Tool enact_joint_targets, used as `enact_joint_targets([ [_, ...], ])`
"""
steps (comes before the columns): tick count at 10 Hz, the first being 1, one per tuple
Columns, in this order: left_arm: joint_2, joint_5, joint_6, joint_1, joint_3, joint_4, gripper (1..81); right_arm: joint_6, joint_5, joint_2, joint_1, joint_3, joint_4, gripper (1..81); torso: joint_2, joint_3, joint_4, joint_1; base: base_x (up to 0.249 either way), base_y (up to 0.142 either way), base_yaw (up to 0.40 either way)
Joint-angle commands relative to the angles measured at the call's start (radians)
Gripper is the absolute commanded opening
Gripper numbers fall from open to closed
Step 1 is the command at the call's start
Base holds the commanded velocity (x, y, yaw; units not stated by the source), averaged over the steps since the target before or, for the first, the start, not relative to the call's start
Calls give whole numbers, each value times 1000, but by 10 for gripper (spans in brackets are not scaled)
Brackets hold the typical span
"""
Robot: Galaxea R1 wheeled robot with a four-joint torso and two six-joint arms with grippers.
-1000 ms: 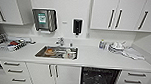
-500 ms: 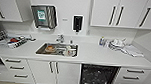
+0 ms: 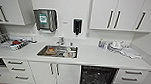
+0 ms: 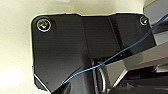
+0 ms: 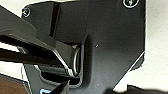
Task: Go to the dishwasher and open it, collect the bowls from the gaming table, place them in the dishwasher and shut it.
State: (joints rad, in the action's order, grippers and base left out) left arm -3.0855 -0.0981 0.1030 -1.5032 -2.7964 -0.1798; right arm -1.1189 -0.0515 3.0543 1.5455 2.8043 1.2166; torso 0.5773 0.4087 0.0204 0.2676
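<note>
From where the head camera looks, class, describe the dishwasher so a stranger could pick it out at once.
Start at the white counter along the wall, with the steel sink set into it. Look below the counter, right of the sink: the dishwasher is the open bay with a dark interior. Its neighbours are white cabinet doors and drawers with bar handles.

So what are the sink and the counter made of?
The sink looks like metal, probably stainless steel: its rim and walls are grey and shiny. The counter looks like a smooth white solid top, maybe laminate or stone-like plastic; the plain matte white surface doesn't show which.
</note>
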Motion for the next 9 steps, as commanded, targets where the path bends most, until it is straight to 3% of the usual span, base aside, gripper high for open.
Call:
enact_joint_targets([
  [1, 0, 54, -2, 34, -2, 6, 811, -1, 42, -7, -27, 6, 6, 811, -97, -74, 0, -62, 0, 0, 0],
  [3, 2, 54, -2, 31, -2, 6, 811, 1, 42, -9, -27, 6, 9, 811, -174, -123, 0, -113, 0, 0, 0],
  [4, 4, 54, -2, 31, -2, 6, 811, 1, 42, -9, -29, 6, 9, 811, -211, -76, 0, -138, 0, 0, 0],
  [7, 3, 54, -3, 31, -2, 6, 811, 1, 42, -9, -27, 6, 9, 811, -312, -94, 0, -204, 0, 0, 0],
  [8, 4, 54, -2, 31, -2, 6, 811, 1, 42, -9, -27, 6, 9, 811, -349, -116, 0, -228, 0, 0, 0],
  [9, 4, 54, -2, 31, -2, 6, 811, 1, 42, -9, -26, 4, 9, 811, -385, -185, 0, -251, 0, 0, 0],
])
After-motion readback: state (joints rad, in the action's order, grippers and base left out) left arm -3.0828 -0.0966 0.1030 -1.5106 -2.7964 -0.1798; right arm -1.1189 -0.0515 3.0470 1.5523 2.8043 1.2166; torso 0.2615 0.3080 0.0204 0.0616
